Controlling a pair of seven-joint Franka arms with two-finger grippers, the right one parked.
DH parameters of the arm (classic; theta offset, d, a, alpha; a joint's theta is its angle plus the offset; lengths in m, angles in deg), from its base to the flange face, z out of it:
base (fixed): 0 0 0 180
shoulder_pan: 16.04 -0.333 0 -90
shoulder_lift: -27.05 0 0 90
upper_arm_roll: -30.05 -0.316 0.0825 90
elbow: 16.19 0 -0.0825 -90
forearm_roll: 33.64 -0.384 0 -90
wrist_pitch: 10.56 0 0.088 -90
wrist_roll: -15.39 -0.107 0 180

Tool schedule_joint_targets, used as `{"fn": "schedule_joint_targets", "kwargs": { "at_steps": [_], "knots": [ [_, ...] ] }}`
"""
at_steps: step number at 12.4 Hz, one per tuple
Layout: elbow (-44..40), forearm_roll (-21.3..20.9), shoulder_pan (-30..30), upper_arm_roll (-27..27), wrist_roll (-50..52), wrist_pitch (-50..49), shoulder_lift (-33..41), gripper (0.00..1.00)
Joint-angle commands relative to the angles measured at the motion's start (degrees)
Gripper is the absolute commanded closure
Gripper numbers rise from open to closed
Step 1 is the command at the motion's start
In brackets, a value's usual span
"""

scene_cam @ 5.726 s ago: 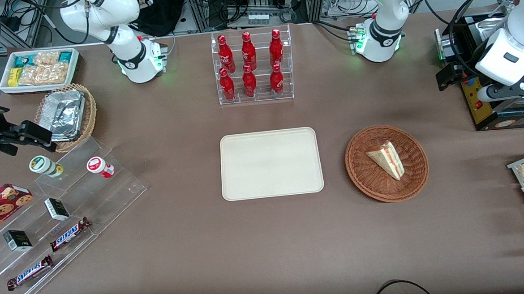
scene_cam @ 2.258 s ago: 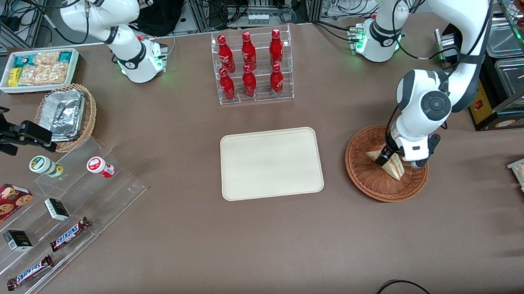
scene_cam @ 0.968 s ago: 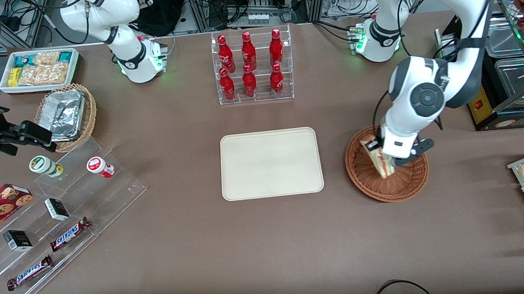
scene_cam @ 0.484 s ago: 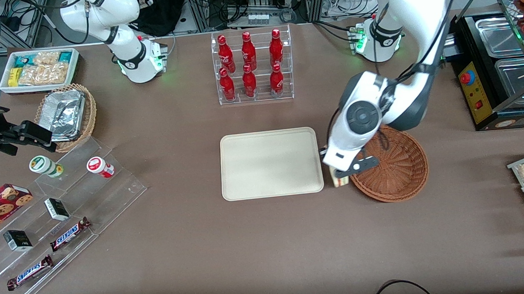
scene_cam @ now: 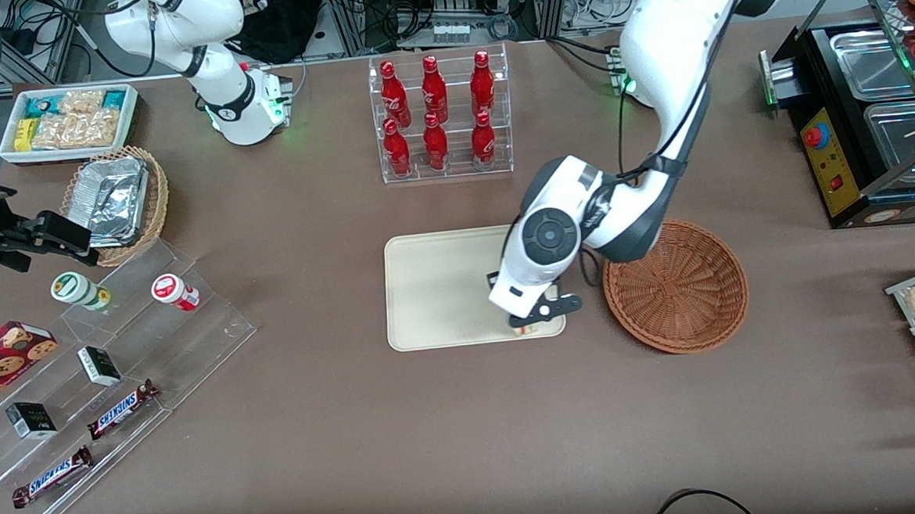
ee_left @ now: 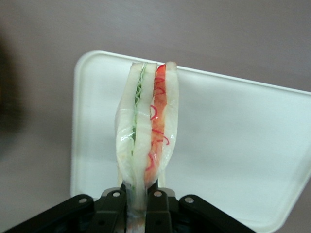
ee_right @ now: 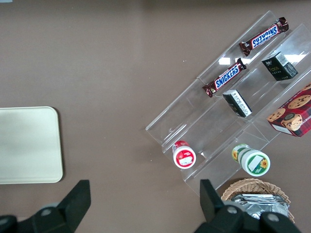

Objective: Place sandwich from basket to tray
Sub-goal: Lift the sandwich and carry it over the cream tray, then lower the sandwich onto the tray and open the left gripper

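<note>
Claw (scene_cam: 535, 321) gripping sandwich (ee_left: 146, 131) edge-up over tray (scene_cam: 443, 289) corner nearest basket (scene_cam: 676, 285); bottle rack (scene_cam: 440, 117) well apart; arm hiding most of sandwich in front view

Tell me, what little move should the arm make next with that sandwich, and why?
Probably carry it further in over the tray, then lower it and let go. The gripper is shut on the sandwich, already over the tray near its basket-side corner, and the basket is empty.
</note>
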Motion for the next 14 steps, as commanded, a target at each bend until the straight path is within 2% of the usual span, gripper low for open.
{"fn": "schedule_joint_targets", "kwargs": {
  "at_steps": [1, 7, 14],
  "knots": [
    [-6.1, 1.1, 3.1, -0.7, 3.0, -2.4, -4.1, 0.99],
    [-8.8, 1.1, 7.2, -0.7, 6.5, 0.0, -8.0, 0.99],
    [-2.9, -0.1, 9.9, -1.1, 6.7, 5.8, -6.7, 0.99]
  ]
}}
